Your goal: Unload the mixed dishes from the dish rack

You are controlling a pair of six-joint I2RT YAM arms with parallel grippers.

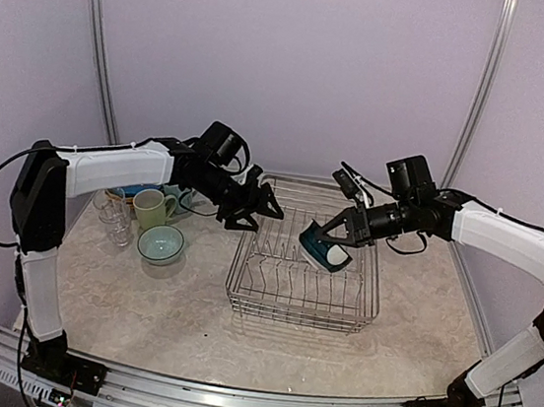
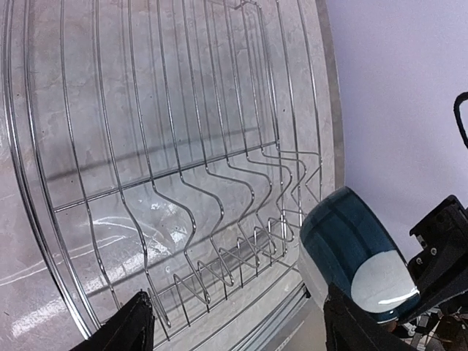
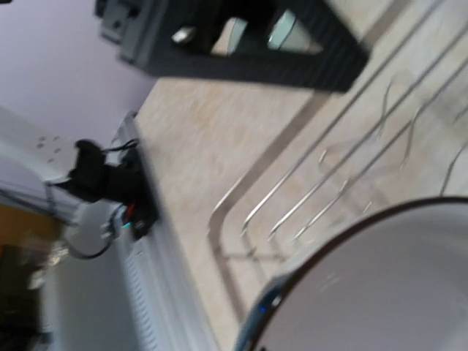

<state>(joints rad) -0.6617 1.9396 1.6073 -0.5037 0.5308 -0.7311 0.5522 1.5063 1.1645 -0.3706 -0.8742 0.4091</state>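
The dark blue bowl, white inside, hangs tilted over the right rear part of the rack, its rim clamped in the right tool. The left tool is empty, its fingers apart, over the rack's left rear corner. Left of the rack, a green mug, a pale green bowl and clear glasses stand on the bench.

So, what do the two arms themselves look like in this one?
The left arm and right arm match: white shells on the long links, black joints and bases, thin black cables looping alongside. The left gripper and right gripper are black, each with two angular fingers.
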